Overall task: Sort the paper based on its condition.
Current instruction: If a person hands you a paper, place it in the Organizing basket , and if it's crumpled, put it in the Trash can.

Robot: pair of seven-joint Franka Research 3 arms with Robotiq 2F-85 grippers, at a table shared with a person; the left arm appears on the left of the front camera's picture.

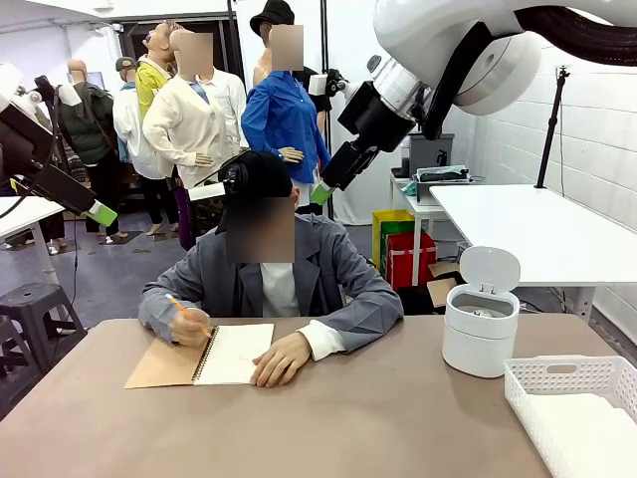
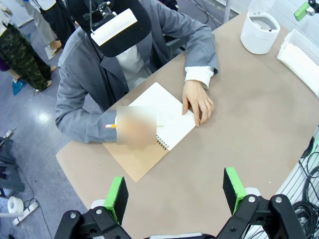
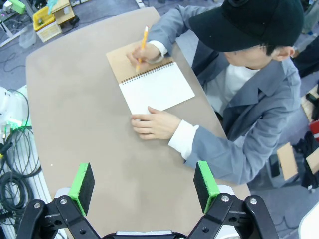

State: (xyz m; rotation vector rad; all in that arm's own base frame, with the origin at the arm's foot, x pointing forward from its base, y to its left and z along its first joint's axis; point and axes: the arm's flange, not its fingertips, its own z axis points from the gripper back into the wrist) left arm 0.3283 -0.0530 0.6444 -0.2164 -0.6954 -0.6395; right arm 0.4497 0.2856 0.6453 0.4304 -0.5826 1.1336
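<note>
Two hands, front view: the person's writing hand (image 1: 189,327) works a pencil (image 1: 177,303) near the spiral; the flat hand (image 1: 282,358) pins the paper (image 1: 242,347), the white page lying open in the notebook (image 1: 164,366) left of centre on the table (image 1: 348,423).
Hazard, front view: we judge that a reach now would meet the person's hands or tear a page that looks bound; we should wait for a freed sheet.
Surroundings, front view: a white bin (image 1: 481,337), lid up, and a white basket (image 1: 557,370) sit at the right (likely the two sorting targets).
Left gripper (image 2: 174,186), left wrist view: jaws spread wide, nothing between them, high above the near table edge.
Obstruction, left wrist view: the person's sleeve (image 2: 202,50) runs down to the page.
Right gripper (image 3: 143,180), right wrist view: jaws released, empty, above bare table beside the forearm.
Hazard, right wrist view: a straight descent risks the sleeve; a thin sheet lying flat may slip or crumple under the pads (image 3: 204,179).
</note>
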